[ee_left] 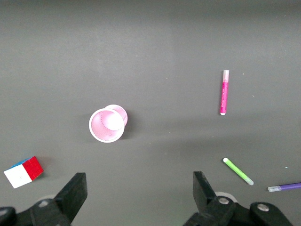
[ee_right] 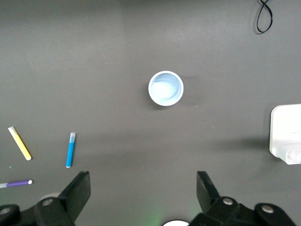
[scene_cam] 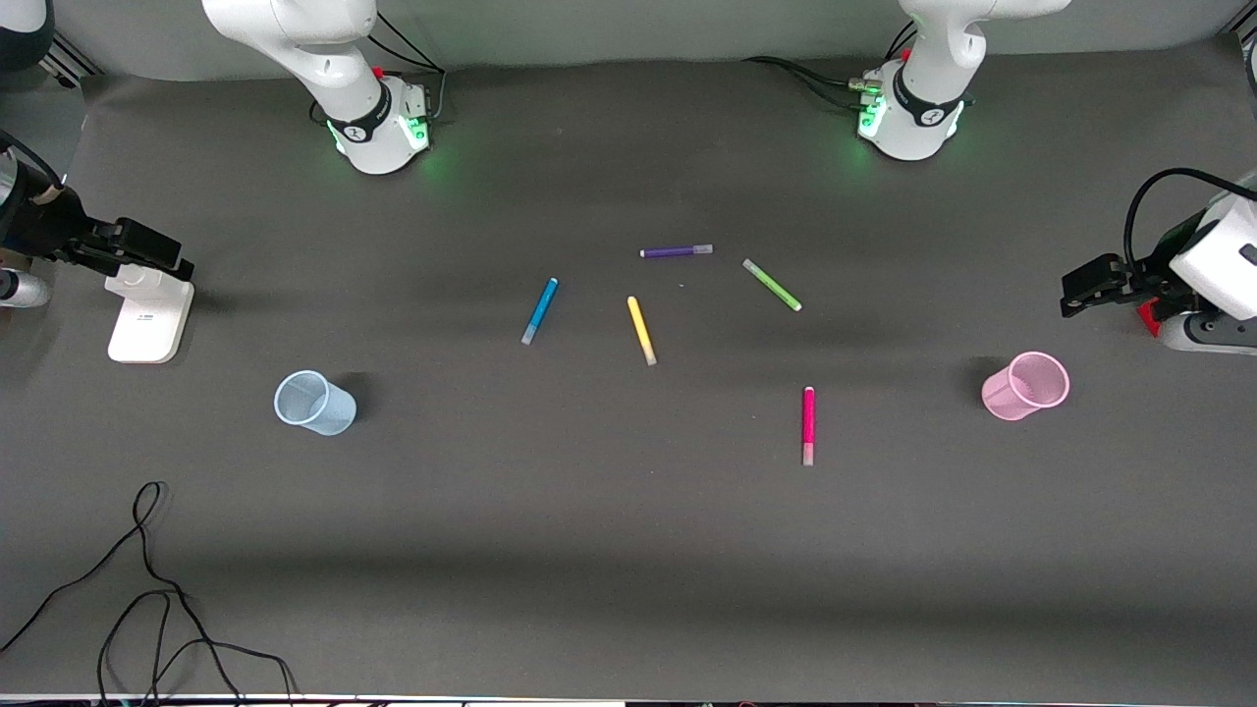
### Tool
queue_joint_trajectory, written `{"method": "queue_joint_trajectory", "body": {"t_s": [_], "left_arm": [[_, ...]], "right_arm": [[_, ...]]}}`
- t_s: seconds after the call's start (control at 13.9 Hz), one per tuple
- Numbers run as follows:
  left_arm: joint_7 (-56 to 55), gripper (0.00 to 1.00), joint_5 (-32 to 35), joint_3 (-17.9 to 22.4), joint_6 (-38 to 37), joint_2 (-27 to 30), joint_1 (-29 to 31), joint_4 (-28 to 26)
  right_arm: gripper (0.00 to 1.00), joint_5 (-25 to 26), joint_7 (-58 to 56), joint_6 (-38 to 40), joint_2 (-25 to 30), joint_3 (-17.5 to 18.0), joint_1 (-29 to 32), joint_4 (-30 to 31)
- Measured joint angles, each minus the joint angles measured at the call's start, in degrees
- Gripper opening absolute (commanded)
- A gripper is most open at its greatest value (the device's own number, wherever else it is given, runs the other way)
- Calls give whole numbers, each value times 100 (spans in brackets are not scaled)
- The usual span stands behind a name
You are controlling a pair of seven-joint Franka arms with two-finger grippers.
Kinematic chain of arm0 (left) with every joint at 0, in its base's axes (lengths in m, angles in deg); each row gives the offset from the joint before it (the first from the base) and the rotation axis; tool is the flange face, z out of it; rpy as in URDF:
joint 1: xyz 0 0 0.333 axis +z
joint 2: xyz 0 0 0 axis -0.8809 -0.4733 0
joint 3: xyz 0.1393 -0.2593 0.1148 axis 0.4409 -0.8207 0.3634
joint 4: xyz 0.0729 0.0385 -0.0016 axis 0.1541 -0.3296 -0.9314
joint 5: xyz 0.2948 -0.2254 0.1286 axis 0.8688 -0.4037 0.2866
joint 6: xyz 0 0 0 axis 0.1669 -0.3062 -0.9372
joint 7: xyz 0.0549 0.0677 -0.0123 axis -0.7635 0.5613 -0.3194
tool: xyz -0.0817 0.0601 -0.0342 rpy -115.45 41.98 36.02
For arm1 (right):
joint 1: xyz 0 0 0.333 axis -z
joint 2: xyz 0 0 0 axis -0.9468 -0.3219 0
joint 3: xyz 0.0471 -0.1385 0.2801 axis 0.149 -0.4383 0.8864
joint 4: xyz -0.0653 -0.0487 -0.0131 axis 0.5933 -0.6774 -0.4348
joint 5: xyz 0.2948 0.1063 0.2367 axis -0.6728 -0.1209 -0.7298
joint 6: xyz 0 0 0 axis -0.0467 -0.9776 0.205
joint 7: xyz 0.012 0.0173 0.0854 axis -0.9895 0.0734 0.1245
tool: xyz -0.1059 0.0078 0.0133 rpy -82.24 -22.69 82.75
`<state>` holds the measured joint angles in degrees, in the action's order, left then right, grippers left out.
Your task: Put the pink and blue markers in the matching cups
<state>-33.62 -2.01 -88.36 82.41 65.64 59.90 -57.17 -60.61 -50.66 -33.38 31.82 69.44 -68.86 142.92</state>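
At the right arm's end of the dark, matte, cloth-like table [scene_cam: 628, 550], the right gripper [scene_cam: 137, 257] hangs with its black fingers [ee_right: 75, 193] spread wide and empty, above a flat white block [scene_cam: 147, 316] with rounded corners; faint marks on the block are too small to read. A thin black cable [scene_cam: 147, 589] loops loosely along the table edge nearest the front camera. The blue cup [scene_cam: 314, 403] is a pale, see-through plastic tumbler standing upright with its round mouth open, toward the right arm's end. The blue marker [scene_cam: 539, 310], slim with a pale cap, lies flat near the table's middle, beside a yellow marker [scene_cam: 641, 331]. A purple marker [scene_cam: 676, 251] lies farther from the front camera than these, and a light-green marker [scene_cam: 772, 285] lies slanted near it. The pink marker [scene_cam: 808, 425], magenta with a pale end, lies nearer the front camera than the other markers, between the middle and the pink cup [scene_cam: 1026, 386], a translucent tumbler standing upright toward the left arm's end. The left gripper [scene_cam: 1090, 290] hangs over that end, its fingers [ee_left: 70, 195] spread apart and empty. A small puzzle cube [ee_left: 23, 172] with red, white and blue faces sits near the pink cup.
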Motion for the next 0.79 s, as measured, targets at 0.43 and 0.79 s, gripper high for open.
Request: {"method": "queue_joint_trajectory", "body": {"t_s": [0.43, 0.79], "left_arm": [[0, 100, 0, 0, 0, 0, 0, 0], [0, 100, 0, 0, 3, 0, 0, 0]], "right_arm": [[100, 0, -191, 6, -9, -106, -12, -86], [100, -1, -159, 7, -82, -149, 6, -92]]}}
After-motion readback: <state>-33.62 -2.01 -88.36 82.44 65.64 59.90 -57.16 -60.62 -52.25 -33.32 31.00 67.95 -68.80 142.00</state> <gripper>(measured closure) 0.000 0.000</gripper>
